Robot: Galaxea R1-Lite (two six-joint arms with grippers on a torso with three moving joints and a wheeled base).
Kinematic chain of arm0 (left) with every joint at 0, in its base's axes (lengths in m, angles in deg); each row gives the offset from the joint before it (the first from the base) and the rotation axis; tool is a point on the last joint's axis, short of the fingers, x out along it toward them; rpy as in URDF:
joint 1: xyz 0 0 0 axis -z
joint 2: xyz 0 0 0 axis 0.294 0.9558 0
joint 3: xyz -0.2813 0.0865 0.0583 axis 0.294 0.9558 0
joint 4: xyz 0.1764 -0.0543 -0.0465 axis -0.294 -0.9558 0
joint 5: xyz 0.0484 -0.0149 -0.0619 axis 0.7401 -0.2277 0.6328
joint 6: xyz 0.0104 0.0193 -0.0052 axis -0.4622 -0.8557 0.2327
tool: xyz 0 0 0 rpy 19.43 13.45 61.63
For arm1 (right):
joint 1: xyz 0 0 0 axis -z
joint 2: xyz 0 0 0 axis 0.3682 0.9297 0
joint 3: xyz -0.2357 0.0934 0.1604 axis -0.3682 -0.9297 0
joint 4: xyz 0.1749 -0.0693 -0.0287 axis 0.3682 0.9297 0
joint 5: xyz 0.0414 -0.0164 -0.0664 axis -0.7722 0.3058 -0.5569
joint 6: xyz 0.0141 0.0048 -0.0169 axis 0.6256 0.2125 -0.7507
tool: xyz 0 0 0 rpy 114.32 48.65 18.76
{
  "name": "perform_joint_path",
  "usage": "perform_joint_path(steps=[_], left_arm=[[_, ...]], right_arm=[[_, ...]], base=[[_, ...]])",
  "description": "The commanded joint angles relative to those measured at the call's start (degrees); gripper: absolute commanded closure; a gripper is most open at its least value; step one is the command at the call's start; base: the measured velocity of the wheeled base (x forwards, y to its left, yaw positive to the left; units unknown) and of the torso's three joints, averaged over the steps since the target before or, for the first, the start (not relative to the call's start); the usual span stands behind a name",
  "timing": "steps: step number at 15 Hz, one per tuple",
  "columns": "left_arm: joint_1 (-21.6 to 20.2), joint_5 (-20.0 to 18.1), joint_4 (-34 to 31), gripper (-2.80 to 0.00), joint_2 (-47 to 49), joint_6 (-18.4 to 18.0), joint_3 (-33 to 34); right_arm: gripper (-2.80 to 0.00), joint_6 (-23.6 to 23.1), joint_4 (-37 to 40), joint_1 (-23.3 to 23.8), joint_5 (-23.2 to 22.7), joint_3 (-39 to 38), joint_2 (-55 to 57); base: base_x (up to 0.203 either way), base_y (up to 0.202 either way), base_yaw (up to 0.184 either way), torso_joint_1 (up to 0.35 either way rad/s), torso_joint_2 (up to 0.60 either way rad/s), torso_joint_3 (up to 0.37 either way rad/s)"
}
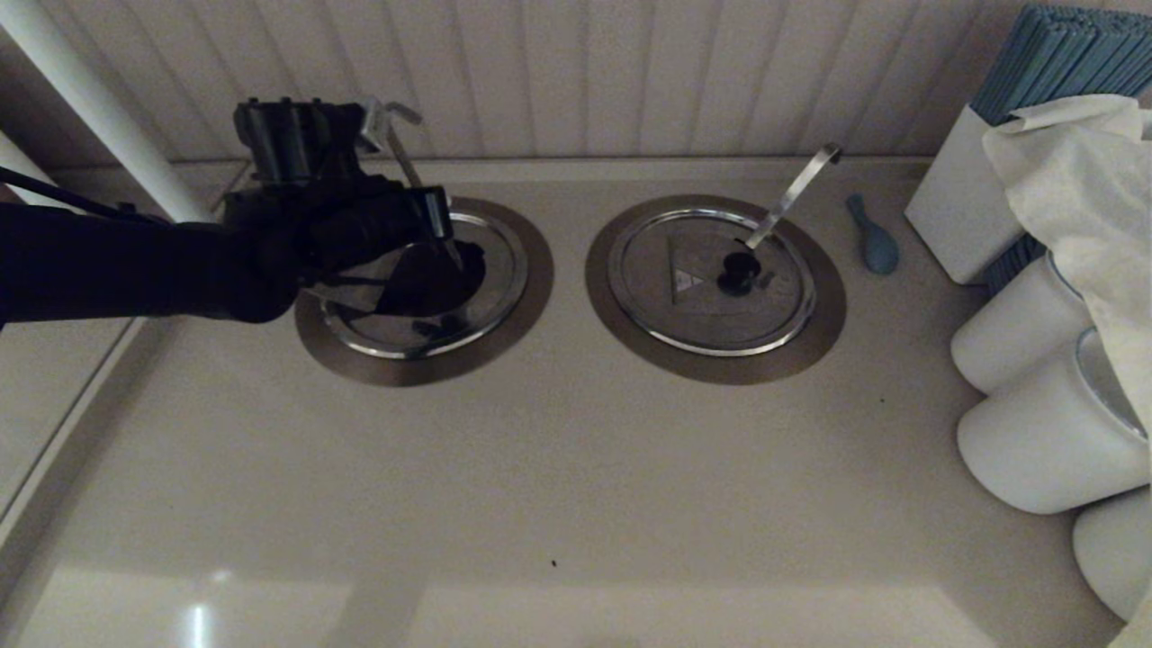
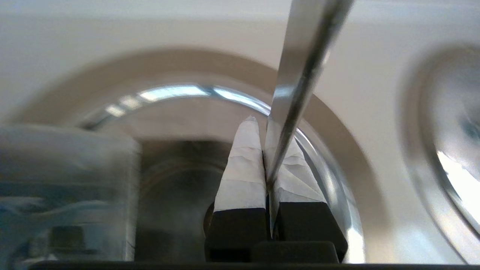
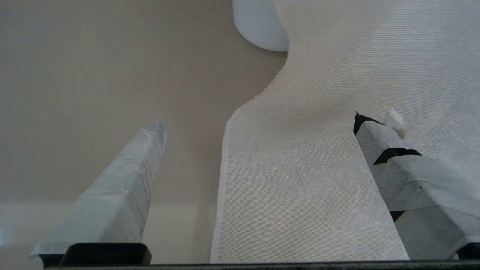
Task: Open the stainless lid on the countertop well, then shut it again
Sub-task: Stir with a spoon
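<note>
Shiny steel lid [image 1: 490, 270], round and flat, sits left of centre in its dull bronze well [image 1: 531, 297]. Its thin ladle handle [image 1: 402, 153] slants up toward the wall. Left gripper [image 2: 265, 150] fingers pinched together over the lid; right gripper [image 3: 258, 127] spread wide, empty.

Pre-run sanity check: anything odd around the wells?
Left pincer is shut with its tips against the thin ladle handle at the stainless lid, not on a knob. A small blue object lies loose beside the other well. Right pincer is parked, open.
</note>
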Motion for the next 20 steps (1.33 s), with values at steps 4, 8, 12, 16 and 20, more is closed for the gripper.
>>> perform_joint_path(steps=[4, 8, 12, 16, 20], left_arm=[[-1.6, 2.3, 0.8, 0.0, 1.0, -3.5, -0.3], [-3.7, 2.5, -0.8, 0.0, -2.3, -7.1, 2.3], [-3.7, -0.5, -3.9, 0.0, -3.2, -8.3, 3.8], [-2.6, -1.8, -4.0, 0.0, -3.4, -7.8, 4.1], [-0.5, -2.5, -4.0, 0.0, -2.8, -7.7, 4.8]], right_arm=[[-2.8, 0.0, 0.0, 0.0, 0.0, 0.0, 0.0], [-2.8, 0.0, 0.0, 0.0, 0.0, 0.0, 0.0], [-2.8, 0.0, 0.0, 0.0, 0.0, 0.0, 0.1], [-2.8, 0.0, 0.0, 0.0, 0.0, 0.0, 0.1], [-2.8, 0.0, 0.0, 0.0, 0.0, 0.0, 0.1]], base=[[0.0, 0.0, 0.0, 0.0, 0.0, 0.0], [0.0, 0.0, 0.0, 0.0, 0.0, 0.0], [0.0, 0.0, 0.0, 0.0, 0.0, 0.0], [0.0, 0.0, 0.0, 0.0, 0.0, 0.0], [0.0, 0.0, 0.0, 0.0, 0.0, 0.0]])
